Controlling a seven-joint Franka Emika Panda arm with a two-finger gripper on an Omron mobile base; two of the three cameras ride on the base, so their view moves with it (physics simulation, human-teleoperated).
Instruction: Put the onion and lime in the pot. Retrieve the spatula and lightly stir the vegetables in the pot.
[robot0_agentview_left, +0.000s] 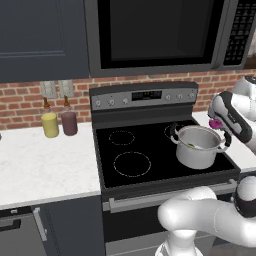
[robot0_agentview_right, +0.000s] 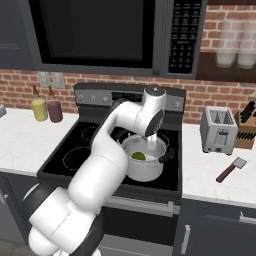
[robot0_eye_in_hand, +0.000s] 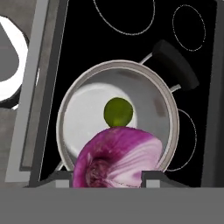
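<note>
Onion (robot0_eye_in_hand: 118, 157): your gripper (robot0_eye_in_hand: 107, 177) pinches it above the pot (robot0_eye_in_hand: 72, 118) (drop lands inside).
Lime (robot0_eye_in_hand: 118, 112): already in.

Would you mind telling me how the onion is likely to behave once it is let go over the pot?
The onion, cut with a flat face between the jaws, will probably settle after landing. The pot has straight walls, so it should stay inside. It may bump the lime lying on the pot's flat bottom and nudge it aside.
</note>
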